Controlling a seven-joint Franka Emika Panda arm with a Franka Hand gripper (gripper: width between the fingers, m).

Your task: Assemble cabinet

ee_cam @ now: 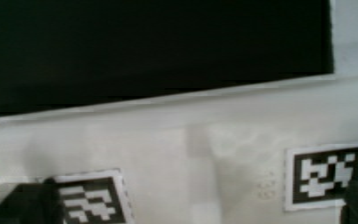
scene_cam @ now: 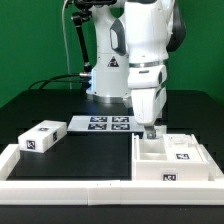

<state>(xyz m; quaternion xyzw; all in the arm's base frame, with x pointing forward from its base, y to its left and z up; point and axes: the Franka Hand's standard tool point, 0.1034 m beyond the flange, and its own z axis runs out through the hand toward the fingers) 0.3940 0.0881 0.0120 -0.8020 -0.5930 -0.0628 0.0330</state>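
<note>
Over the cabinet (scene_cam: 150, 170) — tool (scene_cam: 150, 129) nose-down.

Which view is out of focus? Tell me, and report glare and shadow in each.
Wrist view: soft and blurred throughout, the cabinet body washed pale, two tags on it smeared at their edges. Exterior view: sharper and evenly lit, the cabinet body bright white against the black table, no harsh glare.

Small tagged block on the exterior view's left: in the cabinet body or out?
Out. The block lies on the black table, apart from the cabinet body.
</note>
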